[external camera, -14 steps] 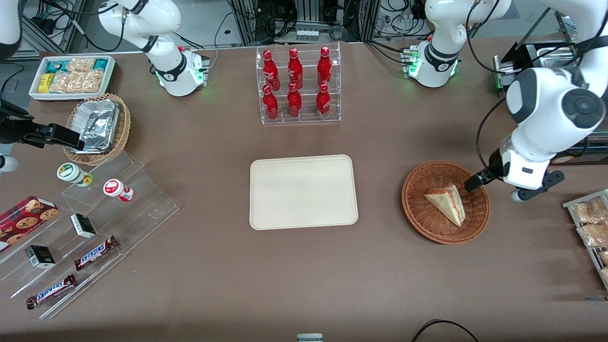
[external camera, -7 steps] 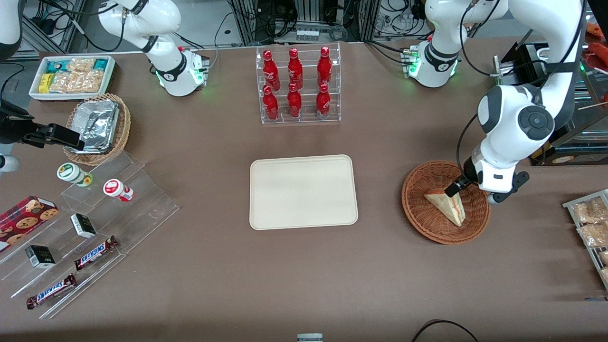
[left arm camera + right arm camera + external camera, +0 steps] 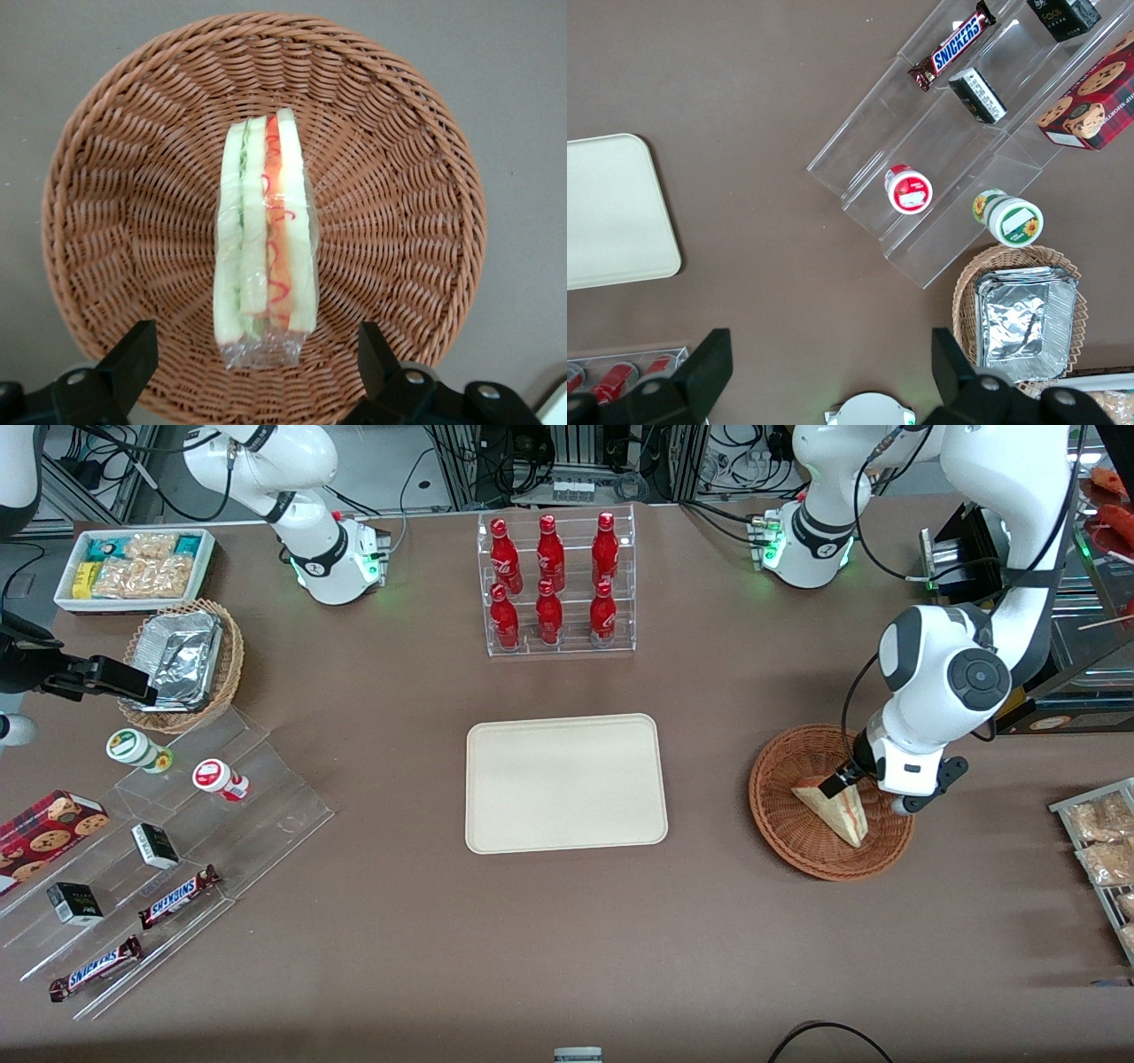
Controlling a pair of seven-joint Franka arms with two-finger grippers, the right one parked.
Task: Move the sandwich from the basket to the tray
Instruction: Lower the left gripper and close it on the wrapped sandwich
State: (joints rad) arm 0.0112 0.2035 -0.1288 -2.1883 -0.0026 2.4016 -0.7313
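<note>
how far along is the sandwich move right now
Early. The sandwich lies in the basket, not gripped. The open pincer hangs over it, fingers apart on either side. Closing, lifting and carrying it to the bare tray remain.

A corner of the beige tray [image 3: 616, 212] lies on the brown table [image 3: 762, 106]. Well apart from it, clear acrylic steps [image 3: 957, 150] hold 2 Snickers bars [image 3: 959, 44], 2 dark small boxes [image 3: 977, 95], a red cookie box [image 3: 1090, 97] and 2 lidded cups [image 3: 909, 189]. A tan wicker basket [image 3: 967, 301] beside the steps holds foil containers [image 3: 1023, 323].
</note>
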